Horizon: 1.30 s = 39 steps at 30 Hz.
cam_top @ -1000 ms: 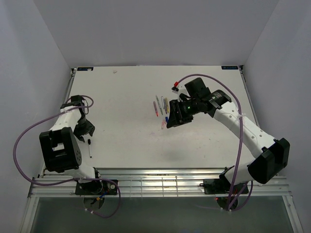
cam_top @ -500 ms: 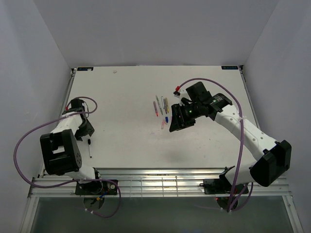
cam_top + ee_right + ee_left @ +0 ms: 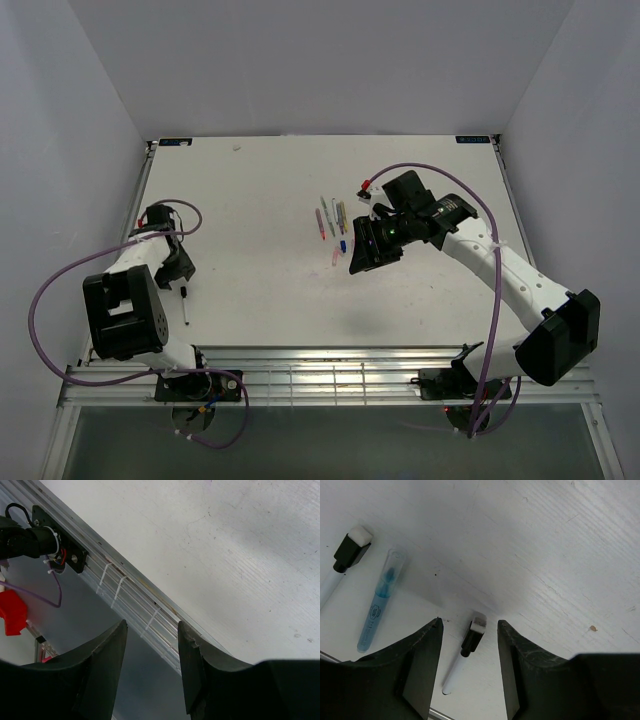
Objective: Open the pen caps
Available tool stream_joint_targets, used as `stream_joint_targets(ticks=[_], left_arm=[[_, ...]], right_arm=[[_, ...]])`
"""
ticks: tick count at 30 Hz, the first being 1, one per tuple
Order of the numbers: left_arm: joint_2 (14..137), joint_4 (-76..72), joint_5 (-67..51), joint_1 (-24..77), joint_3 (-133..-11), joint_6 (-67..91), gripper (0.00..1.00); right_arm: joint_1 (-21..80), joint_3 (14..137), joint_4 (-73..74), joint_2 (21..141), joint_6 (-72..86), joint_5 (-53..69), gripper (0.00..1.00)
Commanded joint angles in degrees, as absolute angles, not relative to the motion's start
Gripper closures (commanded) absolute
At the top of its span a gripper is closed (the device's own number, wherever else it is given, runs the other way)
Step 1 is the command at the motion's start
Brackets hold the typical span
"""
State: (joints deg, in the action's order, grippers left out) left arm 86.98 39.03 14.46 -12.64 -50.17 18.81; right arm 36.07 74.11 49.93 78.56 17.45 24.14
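Note:
A white pen [image 3: 454, 672] with a black cap [image 3: 471, 636] lies on the table between the fingers of my open left gripper [image 3: 468, 624], untouched. A second black-capped pen [image 3: 349, 553] and a blue pen [image 3: 376, 611] under a clear cap lie to its left. From above, my left gripper [image 3: 179, 270] hangs just beyond the black-capped pen [image 3: 185, 306]. Several thin pens [image 3: 331, 215] lie side by side at mid-table, with a loose blue cap [image 3: 343, 245] and a pink one [image 3: 335, 258] near them. My right gripper [image 3: 356, 262] hovers open and empty beside these; its wrist view [image 3: 151, 625] shows table and rail.
The table's left edge [image 3: 135, 215] runs close to the left arm. A metal rail [image 3: 330, 375] borders the near edge, and it also shows as a rail [image 3: 125, 587] in the right wrist view. Purple cables [image 3: 420, 168] loop over both arms.
The left wrist has come down a little and settled over the black-capped pen. The right gripper has shifted slightly right and nearer. Both grippers stay as open as before.

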Motion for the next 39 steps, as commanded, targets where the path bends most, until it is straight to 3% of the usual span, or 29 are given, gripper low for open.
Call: stream_joint_targets(ticks=[1, 13, 18, 27, 35, 39], left_arm=[[87.5, 40.0, 15.5, -12.9, -49.5, 18.5, 0.42], [89.6, 40.1, 13.9, -12.9, -49.2, 16.3, 0.46], [93.8, 40.2, 11.5, -12.9, -49.8, 15.9, 0.58], [94.8, 40.0, 9.4, -13.0, -50.9, 16.2, 0.71], [94.1, 40.5, 7.7, -12.7, -51.9, 16.6, 0.73], [95.3, 41.0, 5.0, -12.8, -53.1, 18.3, 0.80]], right_arm=[[36.3, 74.7, 49.6, 78.0, 16.4, 24.0, 0.49], [36.3, 75.0, 49.7, 78.6, 16.4, 23.7, 0.49], [36.3, 75.1, 49.7, 78.7, 16.4, 23.6, 0.49], [36.3, 74.5, 49.5, 78.6, 16.4, 22.9, 0.49], [36.3, 75.1, 49.3, 78.9, 16.4, 22.7, 0.49], [36.4, 74.8, 49.3, 78.7, 16.4, 22.5, 0.49]])
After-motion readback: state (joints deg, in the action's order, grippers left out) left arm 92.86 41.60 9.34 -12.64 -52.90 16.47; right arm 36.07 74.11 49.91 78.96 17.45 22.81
